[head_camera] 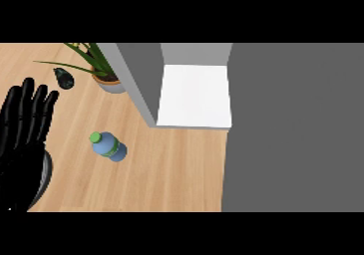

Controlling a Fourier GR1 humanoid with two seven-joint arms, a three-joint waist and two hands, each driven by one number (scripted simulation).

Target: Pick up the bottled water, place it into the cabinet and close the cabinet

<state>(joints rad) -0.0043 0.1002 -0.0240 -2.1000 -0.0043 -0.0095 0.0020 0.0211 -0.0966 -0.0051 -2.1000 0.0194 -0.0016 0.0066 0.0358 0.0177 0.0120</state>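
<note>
Closest to us, at the left edge, the left hand (21, 134) is up with its fingers straight and spread, pointing away, holding nothing and touching nothing on the counter. Its forearm runs down out of view at the lower left corner. That is the only hand showing.

Just beyond it and a little to the right, the water bottle (108, 146) stands on the wooden counter (170, 174), blue body with a green cap, seen almost from straight above. It stands apart from the hand, out on bare wood, and in front of the cabinet, not inside it.

Farther on, the cabinet (140, 79) stands open: a grey side wall angles toward us, and the white shelf (195, 94) inside is bare and bright. A broad grey panel (298, 129), likely the cabinet's door, fills the whole right side, covering the counter there.

At the far left, a potted plant (103, 74) sits just beside the cabinet's wall, its long green leaves fanning out. A small dark object (64, 78) lies near the pot, on its left; I cannot tell what it is.
</note>
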